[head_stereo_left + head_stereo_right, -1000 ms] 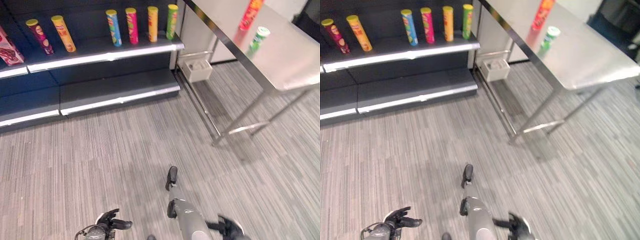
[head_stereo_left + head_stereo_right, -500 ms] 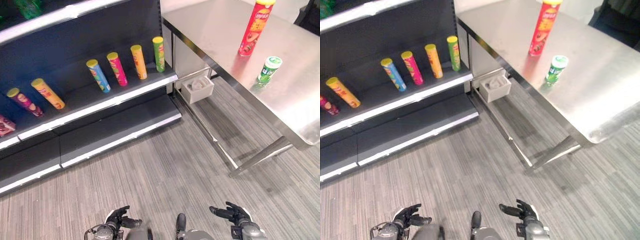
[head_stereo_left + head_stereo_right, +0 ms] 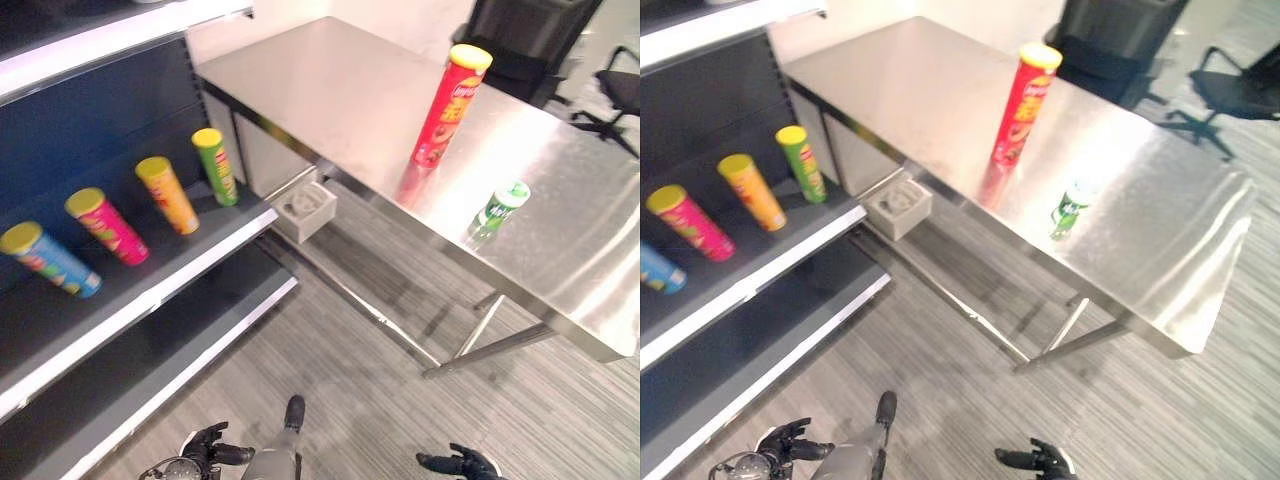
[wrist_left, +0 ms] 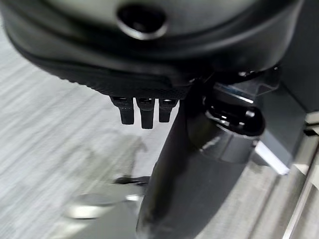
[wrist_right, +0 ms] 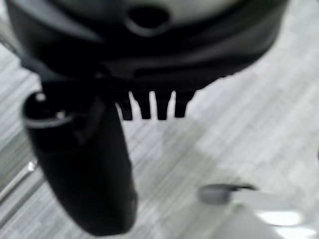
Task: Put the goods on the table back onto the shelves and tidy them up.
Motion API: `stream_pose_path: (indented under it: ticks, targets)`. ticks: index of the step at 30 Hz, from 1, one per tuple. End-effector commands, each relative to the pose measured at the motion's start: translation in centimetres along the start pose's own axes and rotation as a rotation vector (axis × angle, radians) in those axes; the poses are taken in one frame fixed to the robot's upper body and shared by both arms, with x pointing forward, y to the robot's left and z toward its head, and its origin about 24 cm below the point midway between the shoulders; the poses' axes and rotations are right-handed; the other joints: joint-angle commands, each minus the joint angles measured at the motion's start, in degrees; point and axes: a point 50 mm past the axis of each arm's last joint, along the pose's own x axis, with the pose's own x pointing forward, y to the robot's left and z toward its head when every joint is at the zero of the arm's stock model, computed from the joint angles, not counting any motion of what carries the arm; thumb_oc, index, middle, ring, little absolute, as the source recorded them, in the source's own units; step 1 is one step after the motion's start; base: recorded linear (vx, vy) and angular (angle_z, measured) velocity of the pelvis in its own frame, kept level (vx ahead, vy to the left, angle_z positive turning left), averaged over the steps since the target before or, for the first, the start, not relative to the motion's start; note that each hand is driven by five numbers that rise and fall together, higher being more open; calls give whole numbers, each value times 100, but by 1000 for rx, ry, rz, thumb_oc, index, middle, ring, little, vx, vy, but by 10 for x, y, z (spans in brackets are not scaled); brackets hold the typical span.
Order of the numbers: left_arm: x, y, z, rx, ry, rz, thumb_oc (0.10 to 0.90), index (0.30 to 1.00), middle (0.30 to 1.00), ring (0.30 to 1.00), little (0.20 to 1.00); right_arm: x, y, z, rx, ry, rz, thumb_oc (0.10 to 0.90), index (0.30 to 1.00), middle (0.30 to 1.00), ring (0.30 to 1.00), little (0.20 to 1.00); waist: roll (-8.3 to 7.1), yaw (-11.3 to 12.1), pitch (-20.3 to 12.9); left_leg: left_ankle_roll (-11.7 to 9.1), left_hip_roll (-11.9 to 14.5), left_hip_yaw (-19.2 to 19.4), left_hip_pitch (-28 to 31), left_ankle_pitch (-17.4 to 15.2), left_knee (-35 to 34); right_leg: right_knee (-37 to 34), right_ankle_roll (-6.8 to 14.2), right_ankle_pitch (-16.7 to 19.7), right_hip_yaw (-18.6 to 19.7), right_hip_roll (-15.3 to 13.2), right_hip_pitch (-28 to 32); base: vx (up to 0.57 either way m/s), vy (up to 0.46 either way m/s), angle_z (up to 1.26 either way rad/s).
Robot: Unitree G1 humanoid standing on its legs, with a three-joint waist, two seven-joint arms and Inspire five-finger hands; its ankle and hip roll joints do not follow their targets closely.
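On the steel table (image 3: 330, 90) stand a tall red can with a yellow lid (image 3: 450, 105) and a short green can (image 3: 497, 210), near the table's front edge. The dark shelf (image 3: 150, 285) at the left carries a row of upright tall cans: blue (image 3: 50, 262), pink (image 3: 105, 225), orange (image 3: 167, 194) and green (image 3: 215, 166). My left hand (image 3: 205, 450) and right hand (image 3: 462, 463) hang low over the carpet, far from the table. Both are open with relaxed fingers (image 4: 142, 110) and hold nothing.
A small white box (image 3: 305, 208) sits on the floor under the table's left end. Table legs and a low crossbar (image 3: 470, 345) stand ahead. Two dark office chairs (image 3: 620, 90) are behind the table. Grey carpet lies between shelf and table.
The camera has swung right and towards the table, so the table fills the middle and the shelf has slid left. Both hands stay low, open and holding nothing.
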Motion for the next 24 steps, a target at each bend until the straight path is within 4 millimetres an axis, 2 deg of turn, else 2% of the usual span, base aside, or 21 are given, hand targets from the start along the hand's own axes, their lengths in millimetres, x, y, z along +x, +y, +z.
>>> stream_pose_path:
  ticks: [1, 4, 5, 6, 7, 8, 9, 10, 11, 12, 13, 14, 15, 16, 17, 20, 24]
  targets:
    - [0, -6, 10, 1, -61, 5, 800, 900, 900, 900, 900, 1, -33, 33, -24, -112, -77, 800, 900, 900, 900, 900, 233, 210, 5, -490, 417, 120, -258, -293, 122, -158, -23, 703, 74, 298, -452, 53, 82, -44]
    - [1, -7, 13, 14, -66, 0, 800, 900, 900, 900, 900, 2, -34, 28, -27, -90, -79, 800, 900, 900, 900, 900, 218, 170, -64, -300, 338, 277, -156, -572, 171, 193, 139, 611, 84, 169, -604, 72, 114, -27]
    - [1, -7, 14, 15, -66, 0, 800, 900, 900, 900, 900, 2, -33, 28, -24, -87, -76, 800, 900, 900, 900, 900, 233, 164, -67, -267, 347, 333, -101, -637, 163, 562, 200, 587, 96, 164, -772, 83, 128, -24]
    - [1, -6, 15, 21, -67, -1, 800, 900, 900, 900, 900, 2, -30, 27, -28, -85, -61, 800, 900, 900, 900, 900, 252, 127, -6, -188, 382, 446, 97, -785, 156, 1462, 463, 751, 81, 200, -1179, 58, 91, -24]
    - [1, -6, 15, 21, -67, -1, 800, 900, 900, 900, 900, 2, -30, 27, -28, -85, -61, 800, 900, 900, 900, 900, 249, 134, -6, -188, 381, 454, 97, -787, 157, 1483, 464, 740, 89, 199, -1191, 25, 91, -36]
    - [1, -5, 17, 9, -75, 4, 800, 900, 900, 900, 900, 2, -28, 30, -32, -97, -54, 800, 900, 900, 900, 900, 296, 57, 194, -117, 475, 562, 307, -840, 133, 2621, 703, 1344, -155, 136, -1820, -25, 33, -35]
    - [1, -5, 17, 9, -75, 4, 800, 900, 900, 900, 900, 2, -28, 31, -32, -97, -54, 800, 900, 900, 900, 900, 289, 63, 191, -116, 470, 569, 300, -839, 134, 2647, 704, 1332, -148, 132, -1840, -42, 59, -37]
    - [1, -6, 19, 1, -80, 2, 800, 900, 900, 900, 900, 2, -27, 33, -29, -105, -51, 800, 900, 900, 900, 900, 376, 28, 295, -94, 557, 597, 350, -834, 142, 3189, 678, 1458, -327, 101, -2130, 19, 60, -32]
    - [1, -5, 17, 11, -69, 4, 800, 900, 900, 900, 900, 2, -24, 32, -31, -103, -47, 800, 900, 900, 900, 900, 484, 41, 300, -106, 667, 598, 434, -893, 137, 3352, 582, 1386, -690, -205, -2319, 22, 60, -35]
    - [1, -5, 17, 11, -69, 4, 800, 900, 900, 900, 900, 2, -24, 31, -31, -103, -47, 800, 900, 900, 900, 900, 478, 32, 305, -106, 660, 590, 440, -894, 136, 3361, 583, 1374, -697, -214, -2312, 147, -45, -30]
    - [1, -5, 18, 11, -77, 9, 800, 900, 900, 900, 900, 2, -23, 27, -35, -92, -48, 800, 900, 900, 900, 900, 464, 36, 276, -200, 743, 567, 550, -1016, 154, 2482, 419, 1116, -1034, -625, -2174, 144, -147, -25]
    - [2, -3, 22, 8, -90, 17, 800, 900, 900, 900, 900, 2, -25, 29, -37, -92, -54, 800, 900, 900, 900, 900, 416, 50, 260, -280, 771, 562, 567, -1056, 143, 1864, 412, 1112, -1158, -784, -2136, 147, -147, -9]
    - [2, -3, 22, 8, -90, 17, 800, 900, 900, 900, 900, 2, -25, 29, -37, -92, -54, 800, 900, 900, 900, 900, 424, 37, 279, -284, 779, 547, 594, -1062, 138, 1829, 411, 1118, -1180, -776, -2086, 113, -235, -9]
    - [3, 1, 25, 30, -84, 28, 800, 900, 900, 900, 900, 2, -27, 26, -35, -74, -61, 800, 900, 900, 900, 900, 258, 52, 234, -406, 751, 610, 619, -1156, 122, 642, 498, 1409, -1450, -1005, -1962, 81, -168, -7]
    - [3, 1, 25, 30, -84, 28, 800, 900, 900, 900, 900, 2, -27, 26, -35, -74, -61, 800, 900, 900, 900, 900, 266, 36, 252, -409, 757, 590, 642, -1160, 122, 587, 498, 1430, -1480, -996, -1902, 87, -234, -8]
    - [3, -1, 26, -3, -100, 31, 800, 900, 900, 900, 900, 2, -29, 19, -57, -45, -62, 800, 900, 900, 900, 900, 65, 91, 139, -540, 813, 623, 533, -1112, 187, 6, 688, 1674, -1529, -1001, -1558, 40, -179, 15]
    - [3, -3, 28, -18, -107, 27, 800, 900, 900, 900, 900, 0, -43, 5, -40, 0, -110, 800, 900, 900, 900, 900, -7, 60, 69, -698, 966, 574, 587, -1057, 103, -282, 632, 1709, -1645, -842, -1301, 76, -172, 13]
